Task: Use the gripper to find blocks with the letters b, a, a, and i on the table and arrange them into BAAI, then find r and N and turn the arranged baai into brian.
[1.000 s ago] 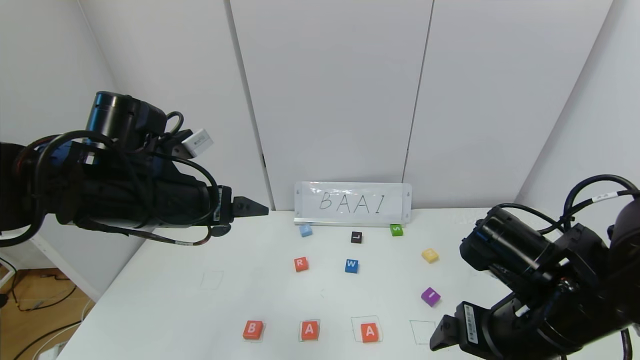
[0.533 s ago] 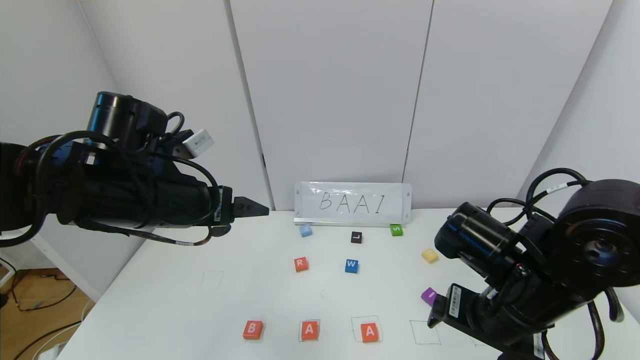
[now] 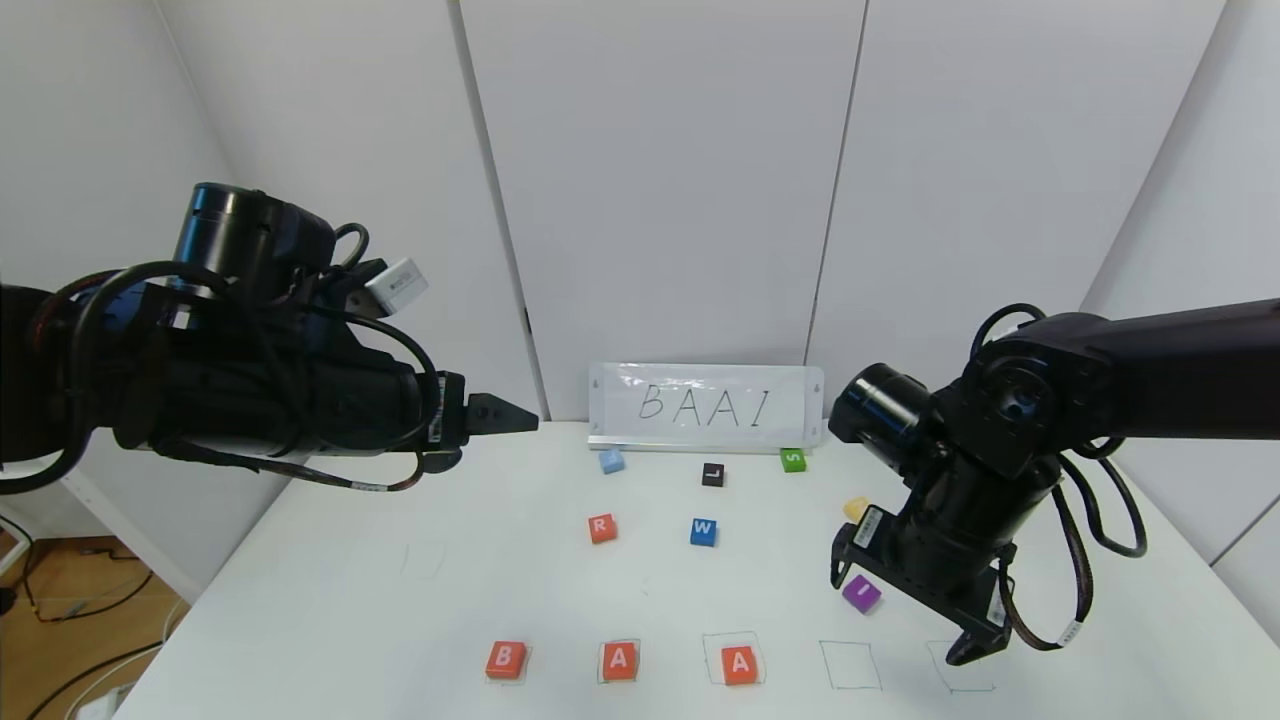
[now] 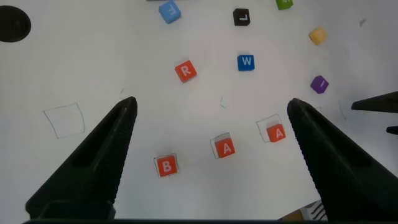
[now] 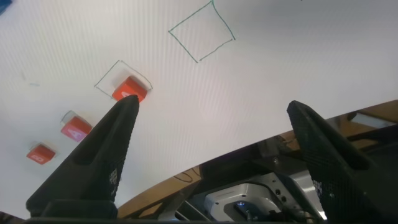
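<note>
On the white table [image 3: 400,640], orange-red blocks B [image 3: 506,659], A [image 3: 620,660] and A [image 3: 739,664] lie in a row of drawn squares near the front edge. The purple I block [image 3: 861,593] lies farther back on the right. My right gripper [image 3: 900,615] is open and hangs above the table near the empty drawn squares, touching nothing. The orange-red R block [image 3: 602,528] lies mid-table. My left gripper [image 3: 525,416] is open and empty, held high at the back left. The left wrist view shows B [image 4: 165,166], both A blocks [image 4: 226,147] [image 4: 277,132], R [image 4: 185,71] and I [image 4: 319,84].
Blue W [image 3: 703,531], black L [image 3: 712,474], green S [image 3: 793,460], a light-blue block [image 3: 611,461] and a yellow block [image 3: 855,508] lie toward the back. A BAAI sign [image 3: 705,405] stands against the wall. Empty drawn squares [image 3: 850,665] [image 3: 960,668] lie right of the row.
My right arm has swung from the front right corner inward and back, and its gripper now hangs near the empty drawn squares. The left arm and all blocks have not moved.
</note>
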### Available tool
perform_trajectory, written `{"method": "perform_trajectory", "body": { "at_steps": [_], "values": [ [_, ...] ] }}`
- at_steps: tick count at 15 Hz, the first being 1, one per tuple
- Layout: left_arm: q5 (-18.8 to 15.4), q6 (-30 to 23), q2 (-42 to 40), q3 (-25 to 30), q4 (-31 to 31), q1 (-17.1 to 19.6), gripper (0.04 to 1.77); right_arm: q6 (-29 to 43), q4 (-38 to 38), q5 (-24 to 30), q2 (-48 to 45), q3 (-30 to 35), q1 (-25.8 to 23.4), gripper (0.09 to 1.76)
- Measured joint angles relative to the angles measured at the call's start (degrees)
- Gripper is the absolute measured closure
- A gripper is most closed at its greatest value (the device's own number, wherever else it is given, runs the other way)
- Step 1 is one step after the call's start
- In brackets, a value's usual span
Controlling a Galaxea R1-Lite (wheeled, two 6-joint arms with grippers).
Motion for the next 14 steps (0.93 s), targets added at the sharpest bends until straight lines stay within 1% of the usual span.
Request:
{"method": "perform_trajectory", "body": {
  "at_steps": [2, 5, 10, 14],
  "values": [
    [0.0, 0.0, 0.1, 0.0, 0.0, 0.0, 0.09, -1.8, -0.3, -0.1, 3.1, -1.4, -2.2, 0.14],
    [0.0, 0.0, 0.3, 0.0, 0.0, 0.0, 0.09, -2.1, -0.6, -0.1, 7.3, -3.9, -4.4, 0.14],
    [0.0, 0.0, 0.6, 0.0, 0.0, 0.1, 0.09, -2.1, -0.6, 0.0, 12.6, -7.7, -5.7, 0.14],
    [0.0, 0.0, 0.7, 0.0, 0.0, 0.1, 0.09, -2.1, -0.5, 0.0, 15.1, -9.6, -6.2, 0.14]
  ]
}}
